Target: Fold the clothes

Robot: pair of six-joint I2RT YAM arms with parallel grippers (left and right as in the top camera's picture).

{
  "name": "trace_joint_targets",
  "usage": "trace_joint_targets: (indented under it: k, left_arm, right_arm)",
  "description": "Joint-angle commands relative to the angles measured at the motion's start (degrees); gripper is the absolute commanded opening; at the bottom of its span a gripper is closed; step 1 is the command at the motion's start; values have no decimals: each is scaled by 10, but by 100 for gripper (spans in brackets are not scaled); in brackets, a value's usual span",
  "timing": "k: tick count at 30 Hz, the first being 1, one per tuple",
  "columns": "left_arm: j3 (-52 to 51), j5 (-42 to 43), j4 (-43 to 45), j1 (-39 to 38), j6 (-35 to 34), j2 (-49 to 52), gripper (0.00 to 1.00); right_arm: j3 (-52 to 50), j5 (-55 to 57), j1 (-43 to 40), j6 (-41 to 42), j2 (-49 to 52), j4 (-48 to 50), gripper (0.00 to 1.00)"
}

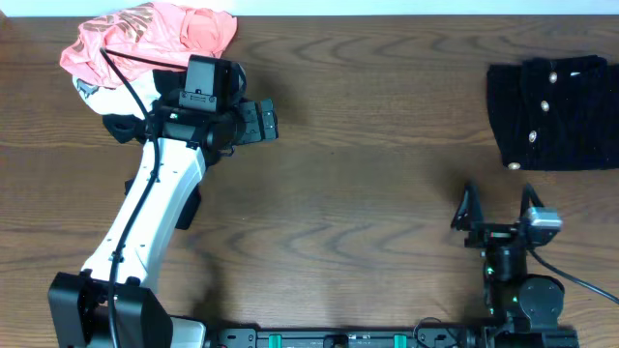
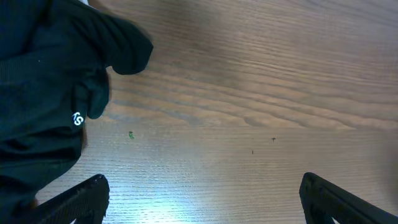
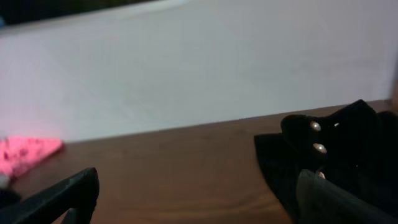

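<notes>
**Two claws open, clothes lie at the far edge**

From overhead, we see the pink garment (image 1: 155,34) crumpled at the far left corner of the table (image 1: 368,184). The black garment (image 1: 553,111) lies flat at the far right. The left claw (image 1: 261,120) hangs just beside the pink garment and holds nothing. The right claw (image 1: 498,205) is spread, near the black garment but apart from it.

In the left wrist view, we see both fingers (image 2: 74,198) wide apart over bare wood. A dark cloth (image 2: 43,81) with a small white mark lies at the left.

In the right wrist view, the claw is spread and empty. The black garment with its pale buttons (image 3: 318,148) is ahead on the right, the pink one far left.
</notes>
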Motion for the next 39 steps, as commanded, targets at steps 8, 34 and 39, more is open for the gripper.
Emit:
trace_joint_targets:
  k: [8,34,39]
  left_arm:
    - [-5,-5,-1,-2,1,3,98]
    - [-5,-5,-1,-2,1,3,98]
    - [-5,-5,-1,-2,1,3,98]
  right_arm:
    - [-46,12,10,-54,-24,-16,99]
    - [-46,12,10,-84,-26,-59,99]
    - [-46,12,10,-84,-26,-59,99]
